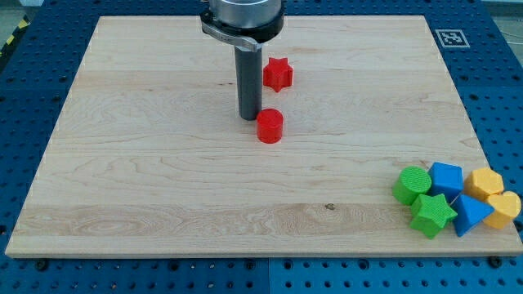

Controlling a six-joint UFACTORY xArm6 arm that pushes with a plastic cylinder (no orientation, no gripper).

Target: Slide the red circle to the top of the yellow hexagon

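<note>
The red circle point(270, 126) lies near the board's middle, a little toward the view's top. My tip point(249, 117) rests on the board just left of it and slightly above, touching or nearly touching its edge. The yellow hexagon point(484, 181) sits at the view's bottom right, in a cluster of blocks. A second yellow block point(503, 207) lies just below it.
A red star point(277, 73) lies just right of my rod, above the red circle. The bottom-right cluster also holds a green circle point(411, 184), a green star point(432, 214), a blue cube point(445, 179) and a blue triangle point(469, 213). The wooden board point(163, 180) ends close beyond the cluster.
</note>
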